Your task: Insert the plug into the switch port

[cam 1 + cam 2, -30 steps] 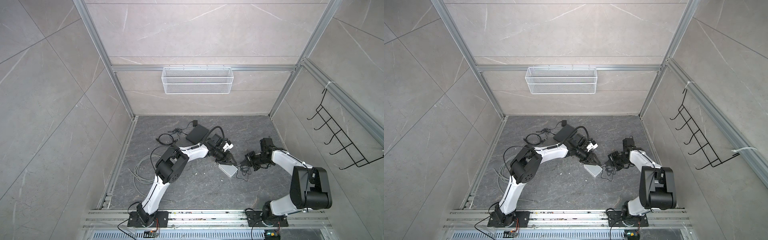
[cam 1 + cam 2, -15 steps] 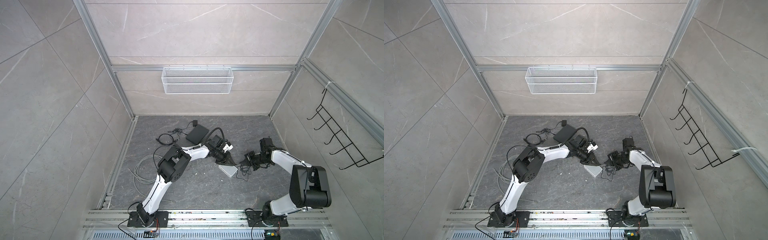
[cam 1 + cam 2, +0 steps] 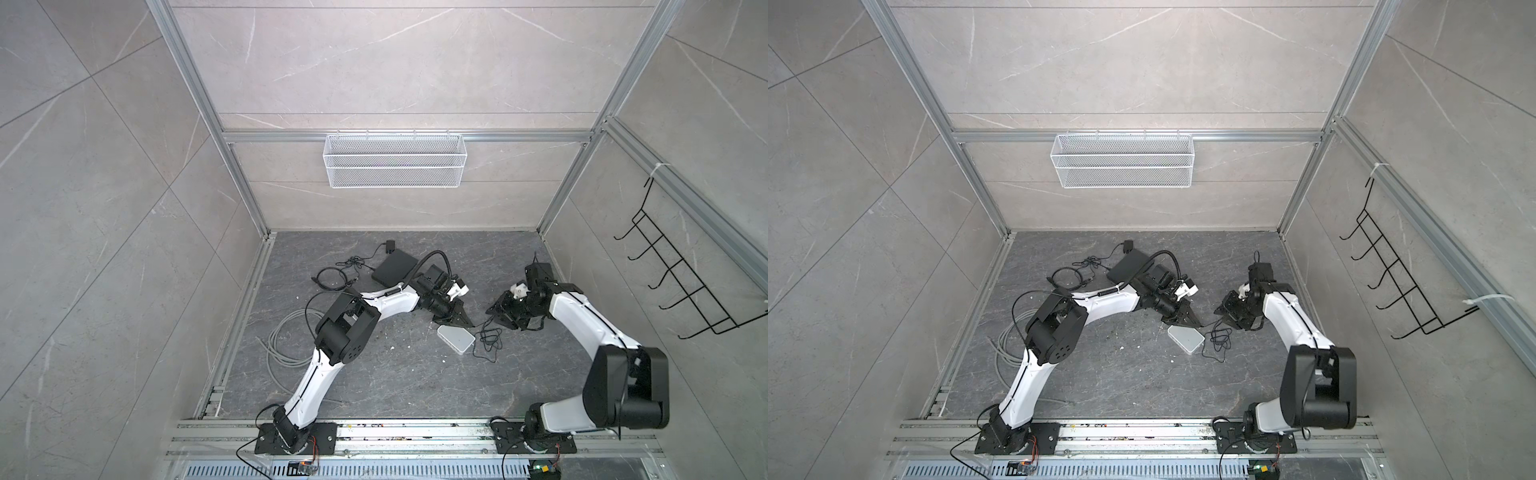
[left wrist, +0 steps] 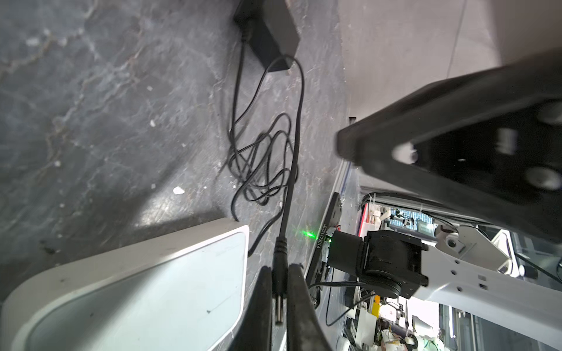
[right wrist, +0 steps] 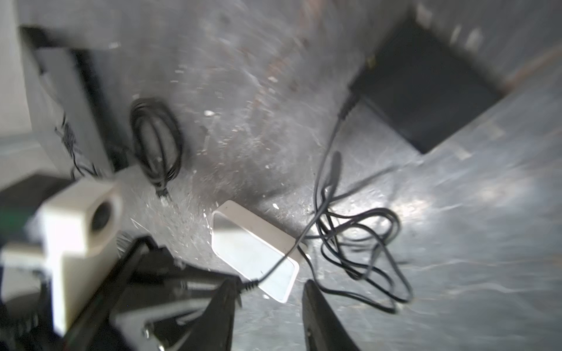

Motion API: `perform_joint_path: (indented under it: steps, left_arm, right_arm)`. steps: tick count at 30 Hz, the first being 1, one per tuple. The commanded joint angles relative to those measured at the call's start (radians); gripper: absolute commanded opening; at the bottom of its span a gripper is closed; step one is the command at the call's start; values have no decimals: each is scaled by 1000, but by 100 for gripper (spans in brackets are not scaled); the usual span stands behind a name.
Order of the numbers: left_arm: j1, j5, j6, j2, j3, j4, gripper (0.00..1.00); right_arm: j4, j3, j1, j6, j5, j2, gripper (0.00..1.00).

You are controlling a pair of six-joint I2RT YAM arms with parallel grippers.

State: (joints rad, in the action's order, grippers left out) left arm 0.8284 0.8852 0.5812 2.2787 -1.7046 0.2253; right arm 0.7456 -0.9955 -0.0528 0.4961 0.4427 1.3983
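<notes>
One corner of the switch (image 4: 137, 288) sits just beside the left gripper (image 4: 279, 270) pinching the plug (image 4: 279, 258); right gripper (image 5: 269, 285) parted, empty.

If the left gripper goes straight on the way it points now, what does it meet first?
Probably the tangled black cable on the floor, just ahead of the left gripper. The white switch lies beside that line, not in it. Depth is unclear.

My left arm (image 3: 390, 301) stretches low toward the middle; my left gripper (image 3: 460, 321) tips downward, jaws pinched tight on the plug (image 4: 279, 258). My right arm (image 3: 582, 320) bends inward opposite it; my right gripper (image 5: 269, 307) faces the left one, fingers spread apart, holding nothing.
</notes>
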Motion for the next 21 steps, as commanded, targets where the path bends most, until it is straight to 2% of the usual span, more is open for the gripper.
perform_joint_path:
  steps: [1, 4, 5, 9, 12, 17, 21]
  left_arm:
    - [-33, 87, -46, -4, -46, 65, 5]
    - [-50, 120, -68, 2, -67, 106, 5]
    - [-54, 120, -79, 2, -74, 131, 5]
    - [-75, 153, -96, -2, -73, 166, 5]
    - [-86, 173, -121, -11, -72, 195, 5]
    - [-90, 179, -134, -17, -74, 218, 5]
    - [-91, 181, -132, -19, -75, 212, 5]
  right_arm:
    - [70, -22, 50, -286, -50, -70, 42]
    - [40, -20, 160, -383, -141, -95, 43]
    - [39, -20, 177, -429, -124, -100, 43]
    - [18, 22, 215, -653, -133, -155, 44]
    - [-93, 95, 227, -818, -152, -228, 44]
    - [-316, 204, 233, -1046, 2, -298, 41]
    - [-368, 210, 248, -1121, 43, -227, 40]
